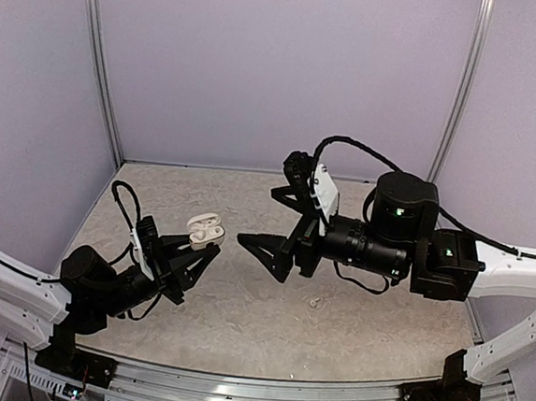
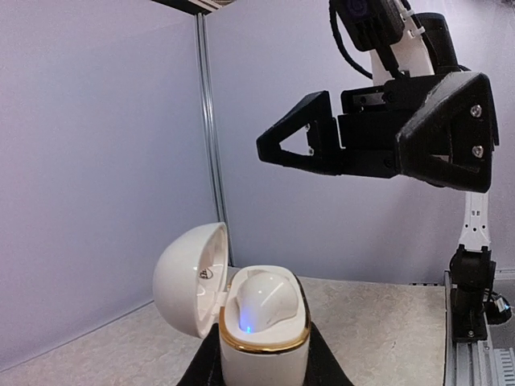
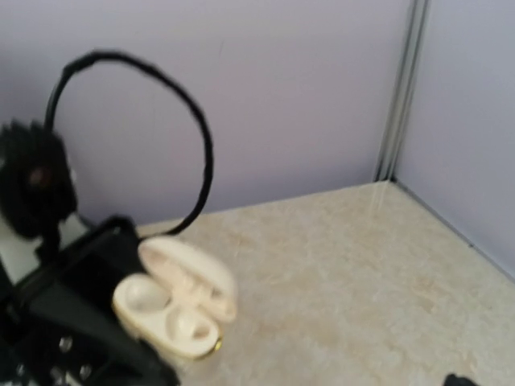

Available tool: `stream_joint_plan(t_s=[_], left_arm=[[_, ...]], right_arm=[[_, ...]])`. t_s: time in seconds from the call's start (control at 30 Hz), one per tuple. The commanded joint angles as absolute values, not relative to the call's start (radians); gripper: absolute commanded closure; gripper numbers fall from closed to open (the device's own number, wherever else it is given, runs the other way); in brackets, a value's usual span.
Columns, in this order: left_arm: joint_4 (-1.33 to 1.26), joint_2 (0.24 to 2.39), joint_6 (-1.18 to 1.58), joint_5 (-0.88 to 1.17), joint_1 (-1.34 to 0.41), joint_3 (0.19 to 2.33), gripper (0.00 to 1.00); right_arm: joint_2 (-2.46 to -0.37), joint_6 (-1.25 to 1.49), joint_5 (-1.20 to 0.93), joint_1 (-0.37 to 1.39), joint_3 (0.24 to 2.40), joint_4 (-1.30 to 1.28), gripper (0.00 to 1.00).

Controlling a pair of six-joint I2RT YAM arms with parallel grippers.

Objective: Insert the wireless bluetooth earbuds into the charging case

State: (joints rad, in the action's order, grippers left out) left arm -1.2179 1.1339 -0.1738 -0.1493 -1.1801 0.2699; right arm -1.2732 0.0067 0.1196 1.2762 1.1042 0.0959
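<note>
My left gripper [image 1: 203, 245] is shut on the white charging case [image 1: 204, 230], holding it above the table with its lid open. In the left wrist view the case [image 2: 263, 346] has a gold rim, and one white earbud [image 2: 261, 299] sits in it with a blue light lit. The blurred right wrist view shows the case [image 3: 173, 314] with two wells, the left one filled. My right gripper [image 1: 275, 222] hangs open and empty just right of the case. A small white earbud [image 1: 315, 301] lies on the table below the right arm.
Grey walls with metal corner posts [image 1: 103, 73] close in the beige tabletop [image 1: 240, 311]. A black cable [image 3: 193, 121] loops up from the left arm. The right arm's base [image 2: 471, 289] stands on the rail at the table's edge.
</note>
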Motion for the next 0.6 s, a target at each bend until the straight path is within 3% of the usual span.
stream_joint_plan(t_s=[0.0,0.17,0.37,0.57], left_arm=[[-1.193,1.111,-0.15,-0.108,-1.174,0.264,0.91],[-1.16,1.102,-0.136,-0.098,-1.173,0.265,0.91],[-1.113,1.073,-0.125,-0.091,-1.157,0.263,0.9],[-1.099,1.046,-0.108,-0.093,-1.153,0.249,0.9]], right_arm=[[-1.229,-0.024,0.081,1.271,1.089,0.03,0.01],[-1.183,-0.007,0.034,1.253,1.044,-0.041,0.0],[-1.144,0.146,-0.233,1.009,0.944,-0.134,0.01],[-1.256,0.072,-0.229,0.893,0.951,-0.332,0.04]])
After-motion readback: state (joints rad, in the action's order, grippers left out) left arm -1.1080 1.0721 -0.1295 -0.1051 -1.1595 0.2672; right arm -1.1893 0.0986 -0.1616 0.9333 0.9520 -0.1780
